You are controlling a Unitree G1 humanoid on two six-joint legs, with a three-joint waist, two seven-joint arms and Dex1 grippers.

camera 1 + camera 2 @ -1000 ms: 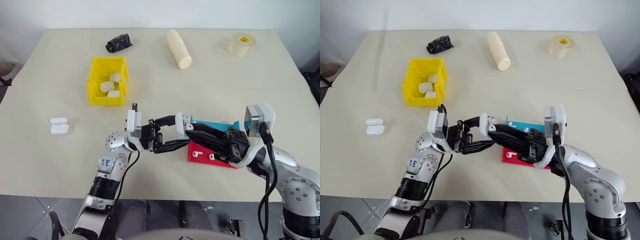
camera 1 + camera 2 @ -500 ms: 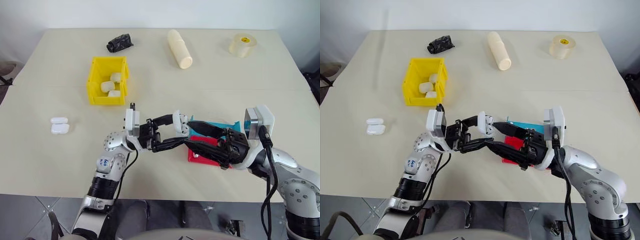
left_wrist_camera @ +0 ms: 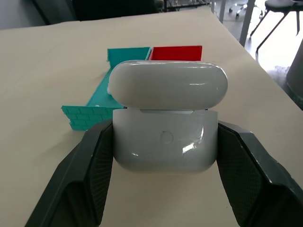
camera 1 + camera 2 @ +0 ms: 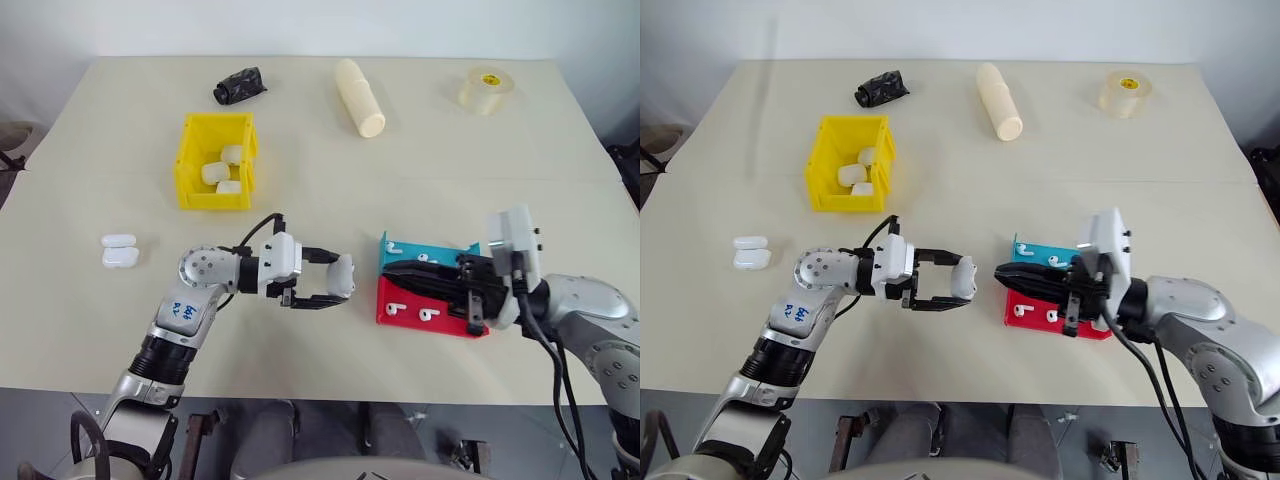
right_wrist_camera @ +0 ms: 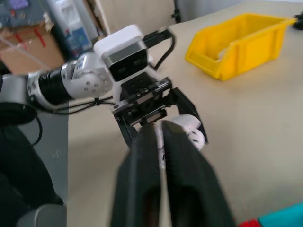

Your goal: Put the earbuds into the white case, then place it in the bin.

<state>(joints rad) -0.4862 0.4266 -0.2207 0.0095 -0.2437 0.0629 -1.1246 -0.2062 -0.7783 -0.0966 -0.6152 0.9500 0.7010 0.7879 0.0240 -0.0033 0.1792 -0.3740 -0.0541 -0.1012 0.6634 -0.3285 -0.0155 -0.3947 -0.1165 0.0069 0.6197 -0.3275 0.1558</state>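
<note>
**A robot test room, set up like a lab or office**

A plain cream table (image 4: pixel 420 140) stands against a bare white wall, on grey tiled floor. Small sorted props lie spread across it: a yellow bin (image 4: pixel 213 160), red and teal trays (image 4: pixel 425 300), a tape roll (image 4: pixel 486 88), a cream cylinder (image 4: pixel 358 96). The left wrist view shows a wheeled office chair (image 3: pixel 279 12) beyond the table's edge. The right wrist view shows cardboard boxes (image 5: pixel 28 40) and stacked clutter at the room's side.
</note>
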